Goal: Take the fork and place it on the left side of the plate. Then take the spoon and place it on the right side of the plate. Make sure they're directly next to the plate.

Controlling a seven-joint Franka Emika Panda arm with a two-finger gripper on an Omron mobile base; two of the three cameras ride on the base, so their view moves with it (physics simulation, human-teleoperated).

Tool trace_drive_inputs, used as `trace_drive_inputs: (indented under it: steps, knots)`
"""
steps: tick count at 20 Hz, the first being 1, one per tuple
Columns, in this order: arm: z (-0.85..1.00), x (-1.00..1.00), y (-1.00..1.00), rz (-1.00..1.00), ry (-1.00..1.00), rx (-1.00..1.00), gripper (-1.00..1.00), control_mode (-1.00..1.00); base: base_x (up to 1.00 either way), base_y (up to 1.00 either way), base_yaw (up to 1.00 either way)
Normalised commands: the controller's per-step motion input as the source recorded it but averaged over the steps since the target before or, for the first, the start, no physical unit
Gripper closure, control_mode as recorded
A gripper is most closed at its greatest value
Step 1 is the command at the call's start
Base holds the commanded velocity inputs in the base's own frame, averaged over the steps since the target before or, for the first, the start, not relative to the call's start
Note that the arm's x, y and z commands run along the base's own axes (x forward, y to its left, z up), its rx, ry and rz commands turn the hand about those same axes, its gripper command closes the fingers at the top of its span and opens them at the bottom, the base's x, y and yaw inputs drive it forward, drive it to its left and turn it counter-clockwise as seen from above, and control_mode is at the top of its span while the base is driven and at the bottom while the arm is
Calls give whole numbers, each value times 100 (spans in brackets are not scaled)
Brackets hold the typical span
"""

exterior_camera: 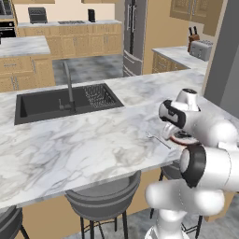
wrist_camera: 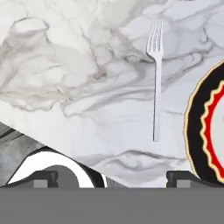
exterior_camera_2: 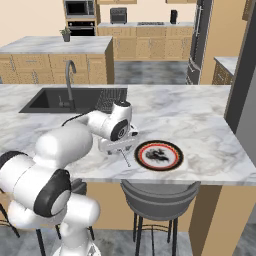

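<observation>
The fork (wrist_camera: 155,83) lies flat on the marble counter (exterior_camera: 84,140) just beside the plate (exterior_camera_2: 159,155), at its 9 o'clock and apart from the rim, tines toward 12 in the hand view, while the gripper (wrist_camera: 111,178) hangs above it, jaws wide and empty.

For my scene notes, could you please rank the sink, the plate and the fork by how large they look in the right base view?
1. sink, clearly the largest, though it lies farther from the camera.
2. plate, smaller.
3. fork, smallest: a thin sliver just left of the plate, partly covered by the gripper.
</observation>
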Motion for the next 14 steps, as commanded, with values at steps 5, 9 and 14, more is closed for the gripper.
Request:
trace_drive_inputs:
  steps: [5, 9, 14]
  knots:
    - [40, -90, 12, -23, 2, 0, -100, -100, 0, 0, 0]
    - [39, -53, 5, -17, 6, 0, -100, -100, 0, 0, 0]
    - [26, -18, 0, -3, 0, 0, -100, -100, 0, 0, 0]
